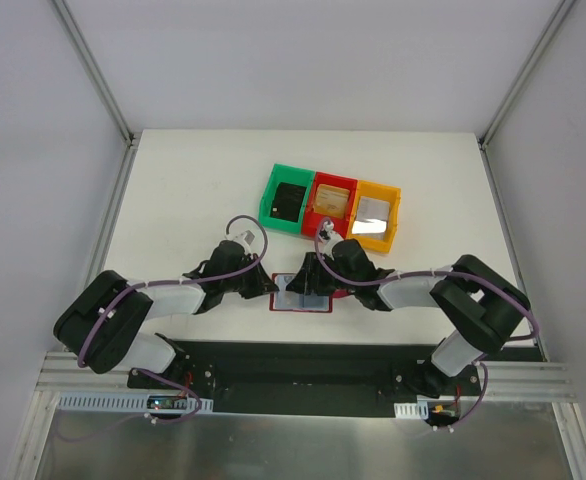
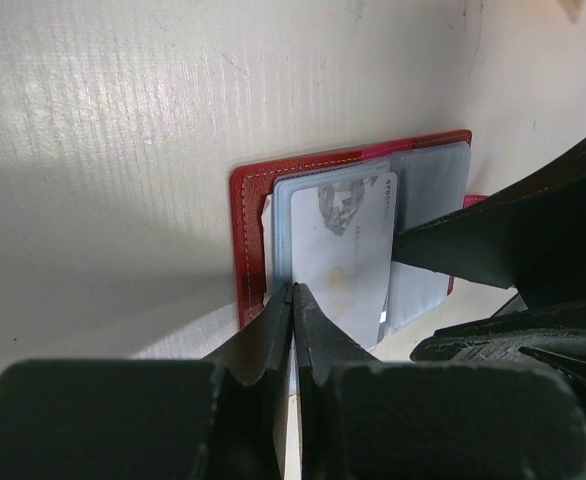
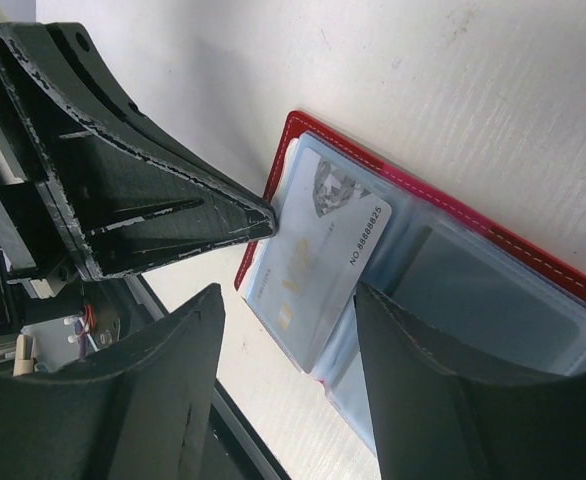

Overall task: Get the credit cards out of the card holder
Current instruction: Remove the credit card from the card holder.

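The red card holder (image 1: 318,303) lies open on the table, blue-grey pockets up; it also shows in the left wrist view (image 2: 248,235) and the right wrist view (image 3: 533,255). A white credit card (image 3: 318,265) sticks partly out of a pocket, also seen in the left wrist view (image 2: 345,250). My left gripper (image 2: 293,292) is shut, its tips pinching the near-left edge of the card holder's pocket. My right gripper (image 3: 288,335) is open, its fingers straddling the protruding card without touching it. Both grippers meet over the holder in the top view: the left gripper (image 1: 271,288) and the right gripper (image 1: 308,285).
Three bins stand in a row behind the holder: a green bin (image 1: 269,205) with a black card (image 1: 290,203), a red bin (image 1: 315,212) with a tan-gold card (image 1: 331,197), and an orange bin (image 1: 396,215) with a silvery card (image 1: 375,210). The table's near edge lies just below the holder.
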